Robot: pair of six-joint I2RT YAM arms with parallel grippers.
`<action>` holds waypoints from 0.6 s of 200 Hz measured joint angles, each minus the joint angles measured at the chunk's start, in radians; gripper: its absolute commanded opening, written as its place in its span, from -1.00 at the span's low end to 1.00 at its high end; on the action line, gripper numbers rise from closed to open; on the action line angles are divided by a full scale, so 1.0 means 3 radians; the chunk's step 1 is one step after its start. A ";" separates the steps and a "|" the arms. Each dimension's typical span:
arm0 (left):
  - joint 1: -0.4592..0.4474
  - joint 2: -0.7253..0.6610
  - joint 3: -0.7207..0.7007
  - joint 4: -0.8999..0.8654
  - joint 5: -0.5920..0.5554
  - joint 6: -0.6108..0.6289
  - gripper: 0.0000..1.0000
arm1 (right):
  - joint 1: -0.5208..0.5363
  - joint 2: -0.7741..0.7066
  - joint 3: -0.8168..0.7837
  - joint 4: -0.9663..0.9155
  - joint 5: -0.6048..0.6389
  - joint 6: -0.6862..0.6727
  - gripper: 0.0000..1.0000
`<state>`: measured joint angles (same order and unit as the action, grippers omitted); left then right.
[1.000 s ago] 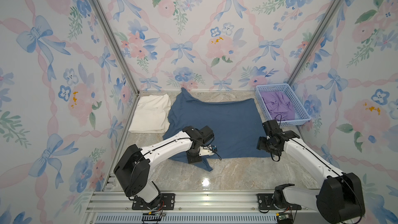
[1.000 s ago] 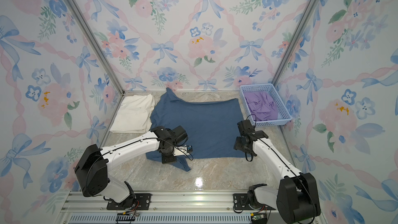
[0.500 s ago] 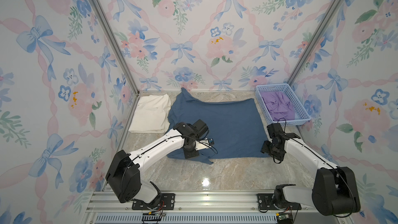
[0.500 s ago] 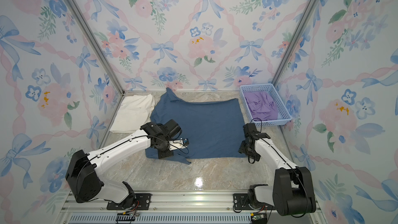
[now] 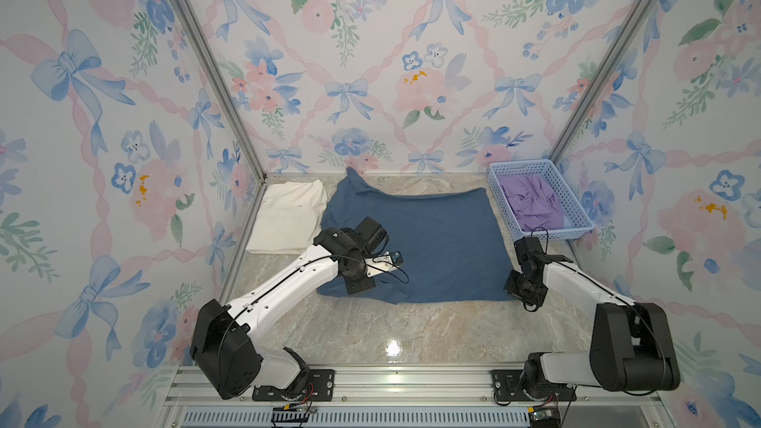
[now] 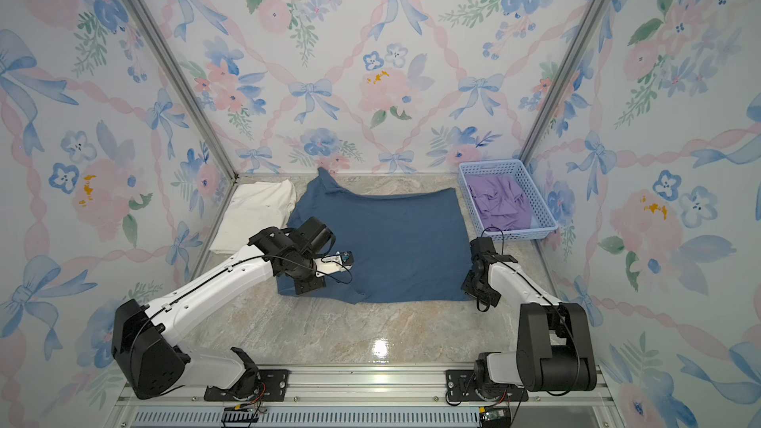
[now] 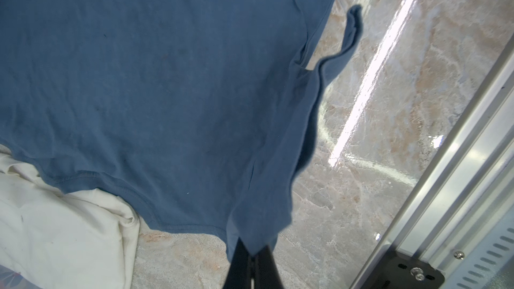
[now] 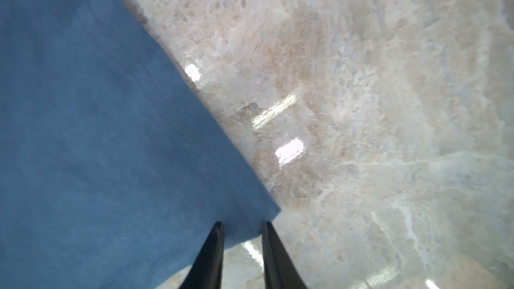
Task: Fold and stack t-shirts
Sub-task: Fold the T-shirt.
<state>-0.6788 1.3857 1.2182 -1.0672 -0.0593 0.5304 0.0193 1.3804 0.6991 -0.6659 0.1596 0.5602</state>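
Left wrist view puts the left tool (image 7: 251, 251) at a corner of the slate-blue t-shirt (image 7: 167, 79). Its two black fingers are clenched together with a fold of the blue cloth pinched between them. From that grip we see a flap of the shirt standing clear of the marbled bench (image 7: 361, 176). The cream-white t-shirt (image 7: 55, 232) lies on the bench, touching the blue hem.

In the right wrist view, the right tool (image 8: 242, 225) has its fingers apart with a narrow gap between them. They straddle another corner of the blue shirt, which lies flat on the bench. We cannot tell whether the pads touch the cloth, and nothing is lifted there.

In both top views, we find the blue shirt spread flat over the middle of the bench. One point of it is turned up against the back wall. The left tool is at its near left corner and the right tool at its near right corner. The cream-white shirt sits folded in the back left corner. A light blue basket (image 5: 552, 234) holding a crumpled purple garment (image 5: 531, 203) stands at the back right, just beside the blue shirt's edge.
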 measured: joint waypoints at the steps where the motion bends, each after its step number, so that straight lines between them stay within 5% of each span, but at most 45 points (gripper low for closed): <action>1: 0.0001 -0.0001 0.0003 0.0000 0.0000 0.0001 -1.00 | 0.0000 0.0001 -0.0001 0.0003 0.0000 0.0000 -0.53; 40: 0.0156 -0.0038 0.0084 0.0003 0.0000 0.0042 -1.00 | -0.0013 -0.0001 -0.0046 0.0052 0.0004 0.0032 -0.48; 100: 0.0359 -0.0041 0.0127 0.0013 0.0000 0.0095 -1.00 | -0.0090 -0.0421 -0.0051 -0.0022 0.0128 0.0126 0.16; 120: 0.0378 -0.0041 0.0172 0.0013 0.0001 0.0120 -1.00 | -0.0159 -0.0360 -0.0052 -0.0048 0.0146 0.0111 0.18</action>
<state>-0.5655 1.3735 1.2697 -1.0634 -0.0589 0.5663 -0.0284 1.2724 0.6834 -0.6804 0.2035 0.5934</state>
